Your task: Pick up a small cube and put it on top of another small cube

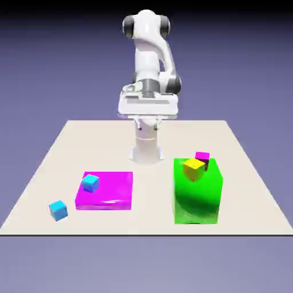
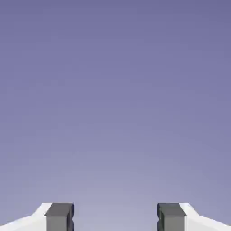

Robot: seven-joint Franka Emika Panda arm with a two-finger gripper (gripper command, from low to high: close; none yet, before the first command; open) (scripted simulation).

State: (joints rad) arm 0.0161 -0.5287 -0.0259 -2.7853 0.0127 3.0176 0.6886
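A white arm point(image 1: 150, 63) stands at the table's point(image 1: 51, 166) far edge. Its gripper point(image 2: 115, 219) is spread wide, holding nothing. The small cube point(image 1: 58, 210) sits near the front-left corner. A cyan cube point(image 1: 90, 183) rests on a magenta block point(image 1: 111, 191). A green block point(image 1: 200, 197) carries two tiny cubes.

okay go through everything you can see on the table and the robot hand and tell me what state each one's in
hand: open, empty, facing only backdrop
sky-blue small cube: resting on the table, untouched
turquoise small cube: resting on the magenta flat block
magenta flat block: lying flat on the table
green block: standing on the table
yellow small cube: resting on the green block
magenta small cube: on the green block, behind the yellow one
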